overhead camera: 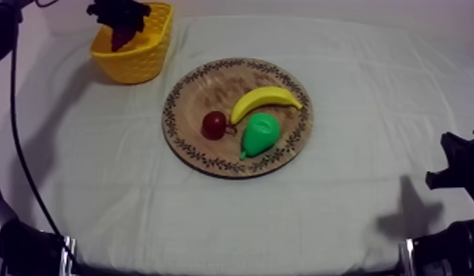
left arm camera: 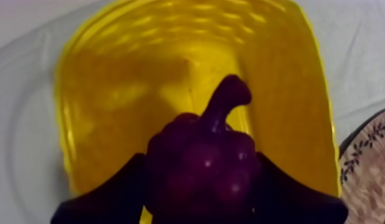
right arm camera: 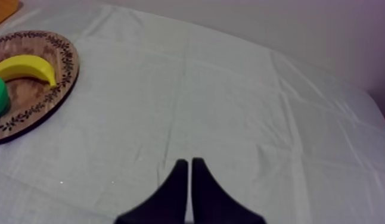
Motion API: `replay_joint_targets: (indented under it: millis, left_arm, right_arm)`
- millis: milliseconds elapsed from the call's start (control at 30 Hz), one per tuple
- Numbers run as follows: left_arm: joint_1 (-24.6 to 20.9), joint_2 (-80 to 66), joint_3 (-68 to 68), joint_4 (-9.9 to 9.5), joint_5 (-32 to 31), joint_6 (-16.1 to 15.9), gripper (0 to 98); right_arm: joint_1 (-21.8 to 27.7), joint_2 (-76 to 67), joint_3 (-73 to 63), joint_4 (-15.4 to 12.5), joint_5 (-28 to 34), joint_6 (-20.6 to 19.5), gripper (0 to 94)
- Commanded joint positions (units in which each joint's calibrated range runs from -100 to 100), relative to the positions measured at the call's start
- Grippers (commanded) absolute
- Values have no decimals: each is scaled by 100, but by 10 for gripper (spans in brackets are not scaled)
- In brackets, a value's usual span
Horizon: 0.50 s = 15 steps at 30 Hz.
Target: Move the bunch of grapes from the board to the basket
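Starting at the far left of the grey-white cloth [overhead camera: 357, 213]: hovering over the yellow basket [overhead camera: 133, 59] with the left gripper [overhead camera: 119, 13], coming in from the upper left. Clamping the bunch of grapes [left arm camera: 201, 170] between the two black fingers [left arm camera: 105, 199], one pressing on each flank, parted only as wide as the bunch itself. Holding the dark purple bunch with its curled stem pointing away from the wrist camera, over the basket's open mouth and well clear of the wooden board [overhead camera: 238, 117]. Not touching the basket's floor but hanging above it. Catching a sliver of the board's patterned rim just beside the basket in the left wrist view.

Moving right to mid-table: finding the round board lying flat on the cloth, near the basket but apart from it. Logging three toy fruits on it. Noting a small red fruit [overhead camera: 214, 125] on the left part, a banana [overhead camera: 265, 103] curving across the far right part, and a green pear [overhead camera: 260, 133] just beside the red fruit and under the banana. Seeing the banana's lower edge meeting the pear's top, as far as can be told.

Reaching the right side: keeping the right gripper [right arm camera: 189, 167] high over bare cloth, well apart from the board, pressing its fingers together into a narrow wedge and gripping nothing.
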Motion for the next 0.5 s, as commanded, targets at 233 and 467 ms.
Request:
replay_joint_targets:
  millis: [233, 467]
  left_arm:
    - [26, 487, -357, -8, 20, 11, 370]
    - [36, 560, -415, -12, 23, 28, 368]
  right_arm:
    - [1, -2, -1, 1, 2, 1, 5]
    - [1, -2, -1, 1, 2, 1, 5]
